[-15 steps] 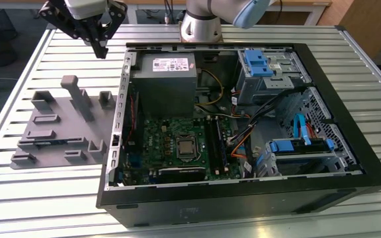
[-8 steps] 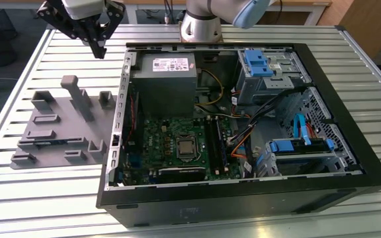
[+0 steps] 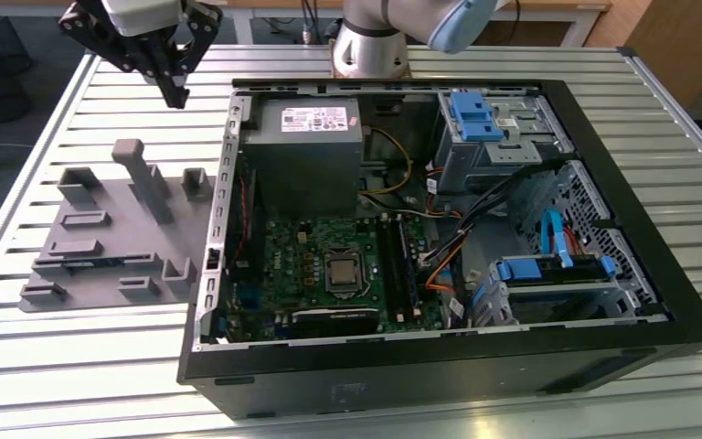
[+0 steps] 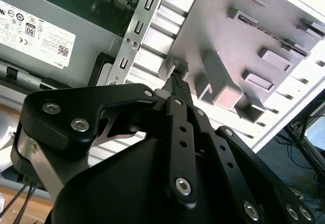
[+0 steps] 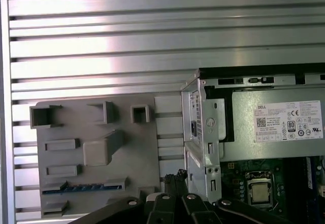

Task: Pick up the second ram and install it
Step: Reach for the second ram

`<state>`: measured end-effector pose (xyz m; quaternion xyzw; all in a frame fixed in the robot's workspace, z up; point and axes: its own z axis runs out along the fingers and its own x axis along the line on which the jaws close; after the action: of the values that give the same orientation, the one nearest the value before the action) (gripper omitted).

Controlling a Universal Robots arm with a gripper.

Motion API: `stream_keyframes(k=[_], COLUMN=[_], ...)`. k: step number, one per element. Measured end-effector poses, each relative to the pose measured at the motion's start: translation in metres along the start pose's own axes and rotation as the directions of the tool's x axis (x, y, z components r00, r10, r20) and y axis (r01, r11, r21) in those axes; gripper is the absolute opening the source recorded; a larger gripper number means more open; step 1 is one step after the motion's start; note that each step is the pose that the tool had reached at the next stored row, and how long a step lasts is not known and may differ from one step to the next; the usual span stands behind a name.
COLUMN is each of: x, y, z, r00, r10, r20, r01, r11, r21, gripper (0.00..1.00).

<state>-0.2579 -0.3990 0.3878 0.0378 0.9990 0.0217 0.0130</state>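
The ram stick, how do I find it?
Start at the big open black computer case on the slatted metal table. Beside it, on the exterior view's left, lies a grey plastic holder plate. The ram stick is the one thin dark strip in its slots; everything around is plain grey.

A slatted metal table (image 3: pixel 70 384) is seen in the exterior view. An open computer case (image 3: pixel 449 375) is laid on its side across the middle, reaching toward the edge at the exterior view's right. A grey holder plate (image 3: pixel 120 215) is laid flat just beside the case, toward the opposite edge. The arm's base (image 3: pixel 369 55) is set at the far edge.
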Motion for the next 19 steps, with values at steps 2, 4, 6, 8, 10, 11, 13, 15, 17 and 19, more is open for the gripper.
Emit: stream_keyframes(k=[2,4,6,8,10,11,13,15,17,19], x=[0.0026,0.0050,0.0070,0.0086,0.0102,0.0110,0.0127,0.0149,0.0180,0.0212], y=[-0.0002,-0.0004,-0.0005,-0.0006,-0.0008,-0.0008,-0.0009,-0.0011,-0.0013,-0.0016], z=[-0.0001,-0.0001,-0.0002,-0.0002,-0.0003,-0.0003,-0.0003,-0.0003,-0.0004,-0.0005], r00=[1.0000,1.0000,1.0000,1.0000,1.0000,1.0000,1.0000,1.0000,1.0000,1.0000], r10=[0.000,0.000,0.000,0.000,0.000,0.000,0.000,0.000,0.000,0.000], r20=[0.0000,0.0000,0.0000,0.0000,0.0000,0.0000,0.0000,0.0000,-0.0001,0.0000], r01=[0.000,0.000,0.000,0.000,0.000,0.000,0.000,0.000,0.000,0.000], r11=[1.0000,1.0000,1.0000,1.0000,1.0000,1.0000,1.0000,1.0000,1.0000,1.0000], r21=[0.0000,0.0000,0.0000,0.0000,0.0000,0.0000,0.0000,0.0000,0.0001,0.0000], gripper=[0.11,0.11,0.11,0.11,0.11,0.11,0.11,0.11,0.11,0.11])
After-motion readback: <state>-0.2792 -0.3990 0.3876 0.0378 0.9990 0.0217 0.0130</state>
